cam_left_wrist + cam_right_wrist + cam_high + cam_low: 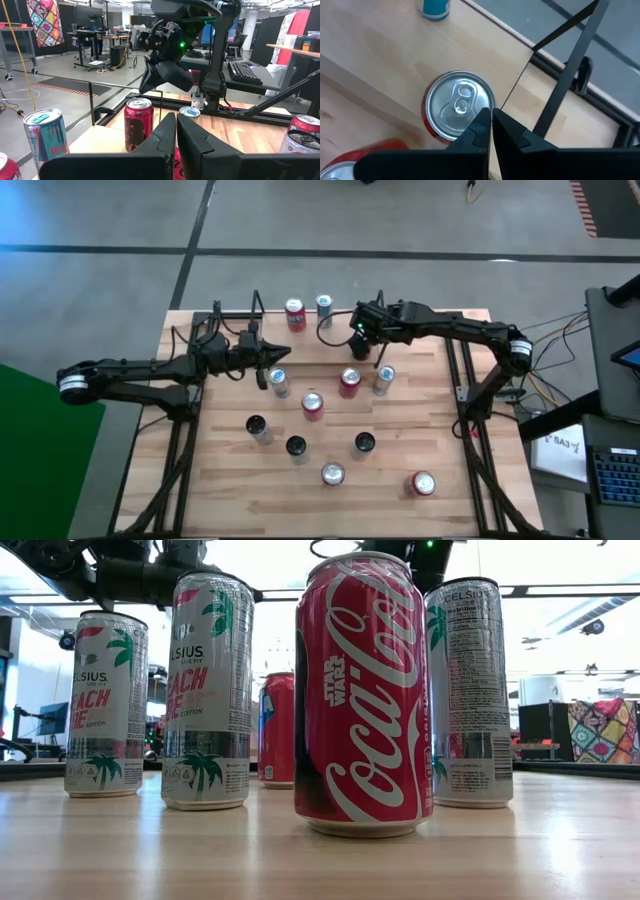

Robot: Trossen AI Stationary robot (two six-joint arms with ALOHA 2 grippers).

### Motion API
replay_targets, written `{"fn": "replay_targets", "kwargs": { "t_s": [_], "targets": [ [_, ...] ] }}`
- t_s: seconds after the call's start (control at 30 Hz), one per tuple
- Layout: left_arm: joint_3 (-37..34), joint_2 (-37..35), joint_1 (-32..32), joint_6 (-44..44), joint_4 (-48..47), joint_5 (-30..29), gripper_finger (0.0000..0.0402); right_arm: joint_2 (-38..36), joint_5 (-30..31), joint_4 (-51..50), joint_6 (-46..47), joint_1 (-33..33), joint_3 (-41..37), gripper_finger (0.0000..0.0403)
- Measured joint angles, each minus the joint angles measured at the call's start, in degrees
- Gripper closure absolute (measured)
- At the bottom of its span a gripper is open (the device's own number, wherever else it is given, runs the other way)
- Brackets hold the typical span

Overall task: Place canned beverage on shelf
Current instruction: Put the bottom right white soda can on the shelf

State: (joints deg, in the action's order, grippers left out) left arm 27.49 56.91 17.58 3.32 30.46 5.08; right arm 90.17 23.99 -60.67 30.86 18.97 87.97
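Note:
The shelf (258, 308) of thin black rods stands along the table's far edge, with a red can (295, 313) and a blue can (324, 305) upright on its wooden floor (385, 55). Another red can (460, 105) stands upright there beside a thin rod (512, 95); the right arm hides this can in the high view. My right gripper (491, 125) is shut and slants down just above that can's top, with a gap showing in the left wrist view between gripper (150, 85) and can (139, 122). My left gripper (176, 130) is shut, level and holds nothing, left of the shelf's cans (262, 372).
Several more cans stand upright across the table's middle and near part, among them a red one (350, 380), a silver one (384, 377) and a Coca-Cola can (365, 690) close to the low camera. Black side frames (470, 410) run along both table sides.

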Motion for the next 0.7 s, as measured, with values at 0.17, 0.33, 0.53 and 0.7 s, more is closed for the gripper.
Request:
{"fn": "replay_targets", "kwargs": {
  "t_s": [0.17,0.33,0.53,0.7],
  "targets": [
    [0.0,0.0,0.0,1.1,0.4,0.0,0.0402,-1.2,0.1,0.1,-0.7,-1.8,0.1,0.0394],
    [1.2,0.0,-0.1,2.2,0.4,2.9,0.0402,-2.9,1.7,0.2,-1.0,-5.1,0.1,0.0394],
    [4.2,-0.1,-1.6,2.5,-0.1,5.6,0.0402,-5.4,2.7,0.6,-1.9,-10.4,0.1,0.0394],
    [8.6,-0.1,-3.8,3.2,-5.4,9.5,0.0402,-6.9,3.2,1.6,-3.0,-16.1,0.1,0.0394]
  ]
}}
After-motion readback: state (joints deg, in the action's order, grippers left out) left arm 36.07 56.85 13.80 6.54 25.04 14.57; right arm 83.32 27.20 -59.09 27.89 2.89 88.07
